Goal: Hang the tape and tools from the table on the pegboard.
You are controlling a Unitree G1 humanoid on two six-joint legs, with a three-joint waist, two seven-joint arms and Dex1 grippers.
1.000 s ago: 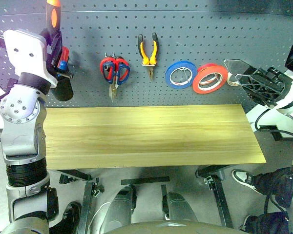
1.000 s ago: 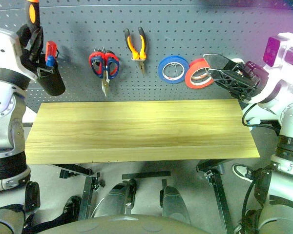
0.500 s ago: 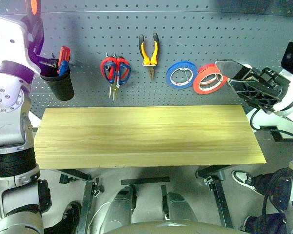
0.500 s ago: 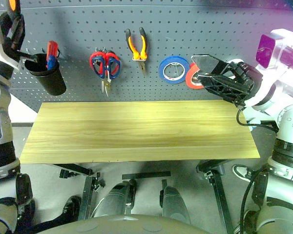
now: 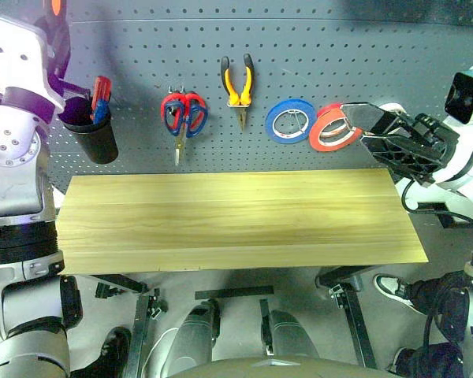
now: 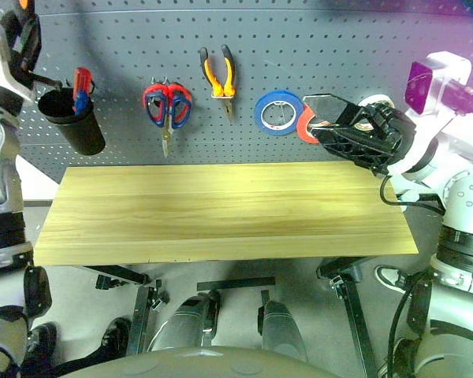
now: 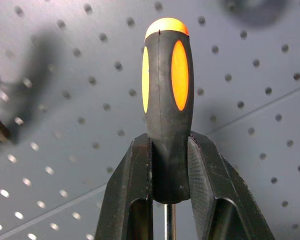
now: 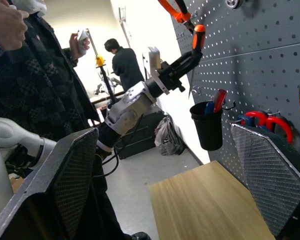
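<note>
My left gripper [image 7: 170, 172] is shut on the orange-and-black handle of the screwdriver [image 7: 167, 95], held high at the far left in front of the pegboard [image 5: 323, 55], above a black cup [image 5: 93, 134]. The pliers [image 5: 239, 81] hang on the pegboard. The orange-red tape [image 5: 328, 131] hangs to the right of a blue ring [image 5: 290, 120]. My right gripper [image 5: 363, 126] is open just in front of the tape's right edge, hiding part of it, with nothing between its fingers. The wooden table [image 5: 236, 213] below is bare.
Red-handled scissors [image 5: 184, 114] hang left of the pliers. The black cup holds a red-handled item. In the right wrist view a person's hand [image 8: 5, 22] is close by and another person [image 8: 126, 65] stands farther back.
My left arm has lifted the screwdriver up and to the left, clearing the view of the black cup. My right gripper has edged left over the tape's right edge.
</note>
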